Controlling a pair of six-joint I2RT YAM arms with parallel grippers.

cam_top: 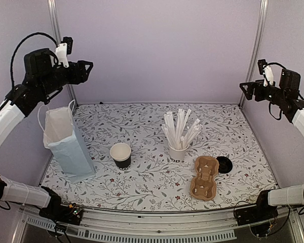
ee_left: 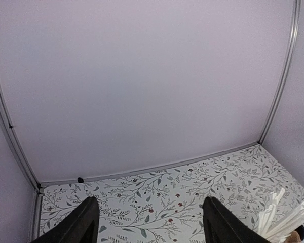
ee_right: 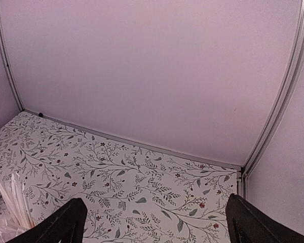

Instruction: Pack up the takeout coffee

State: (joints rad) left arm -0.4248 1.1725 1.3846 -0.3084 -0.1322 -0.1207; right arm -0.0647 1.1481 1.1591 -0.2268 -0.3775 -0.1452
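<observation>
- The takeout coffee point(cam_top: 121, 156) is a small black cup with a white rim. It stands upright on the table point(cam_top: 142, 190), a bit left of the middle
- The cup stands by itself, and its top is open, so you can see the white inside
- A pale blue paper bag point(cam_top: 67, 147) stands to the left of the cup, near it but not touching. The bag's mouth is open at the top
- A white cup point(cam_top: 177, 153) full of tall white sticks point(cam_top: 180, 124) stands to the right of the black cup, apart from it
- A brown cardboard cup tray point(cam_top: 204, 178) lies flat near the front right of the table. A round black thing point(cam_top: 224, 164) lies just beside it on the right, and I cannot tell what it is
- The left gripper point(cam_top: 87, 67) is high in the air over the back left corner, well away from the black cup. In the left wrist view its two fingers point(ee_left: 86, 223) are spread wide apart, with only the table and the wall showing between them. It has hold of nothing
- The right gripper point(cam_top: 244, 89) is high up too, by the right wall. In the right wrist view its fingers point(ee_right: 61, 225) are spread wide apart, and it has hold of nothing
- The table top is covered with a pattern of leaves and little flowers
</observation>
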